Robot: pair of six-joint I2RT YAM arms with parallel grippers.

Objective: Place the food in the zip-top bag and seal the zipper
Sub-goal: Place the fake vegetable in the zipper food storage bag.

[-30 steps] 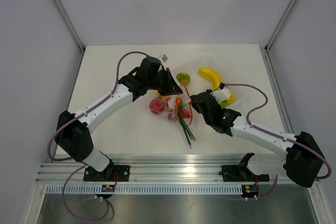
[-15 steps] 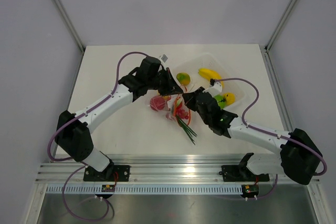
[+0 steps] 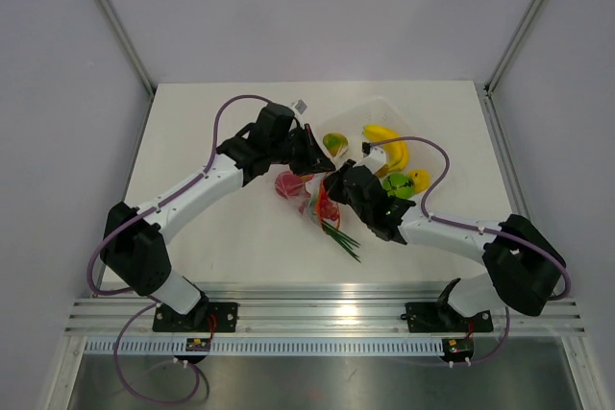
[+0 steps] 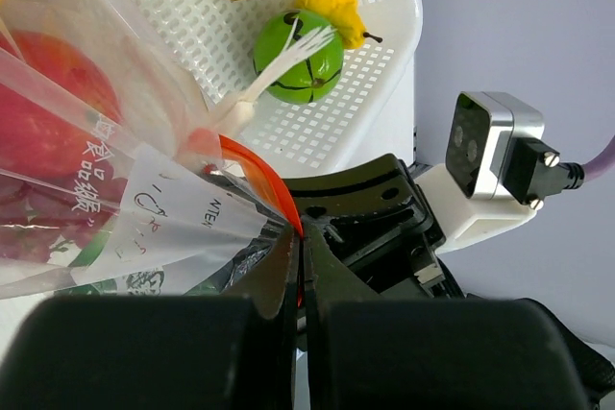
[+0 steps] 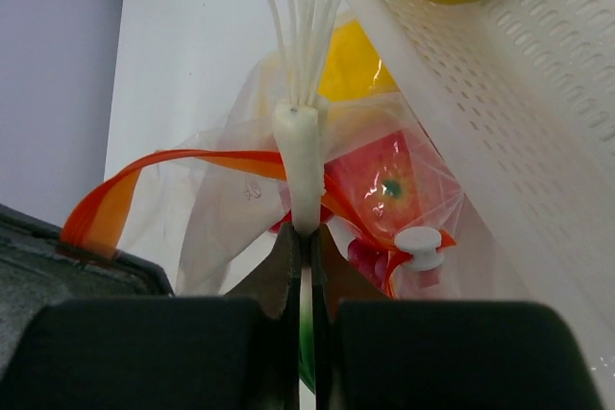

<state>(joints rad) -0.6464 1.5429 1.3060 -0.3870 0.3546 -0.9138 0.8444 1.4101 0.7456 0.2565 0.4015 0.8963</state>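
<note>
The clear zip-top bag [image 3: 306, 191] lies mid-table with red round fruits [image 3: 287, 185] inside. My left gripper [image 3: 309, 156] is shut on its orange-red zipper [image 4: 258, 172], holding the mouth up; the jaws [image 4: 300, 237] pinch the strip. My right gripper [image 3: 332, 189] is shut on the green stalks [image 3: 342, 235] by their white end [image 5: 300, 165], at the bag's mouth [image 5: 192, 162]. A red fruit [image 5: 384, 184] shows through the bag. Banana [image 3: 389, 141], green round fruit [image 3: 396, 184], yellow pepper [image 3: 419, 180] and mango [image 3: 334, 144] lie in the tray.
The translucent white perforated tray [image 3: 434, 162] stands at the back right, right behind my right gripper; its wall [image 5: 500, 112] is close beside the fingers. A white slider [image 5: 419, 239] sits on the zipper. Both arms nearly meet over the bag.
My right gripper has moved left with the green stalks, up to the bag's mouth. The left gripper has kept its hold and place.
</note>
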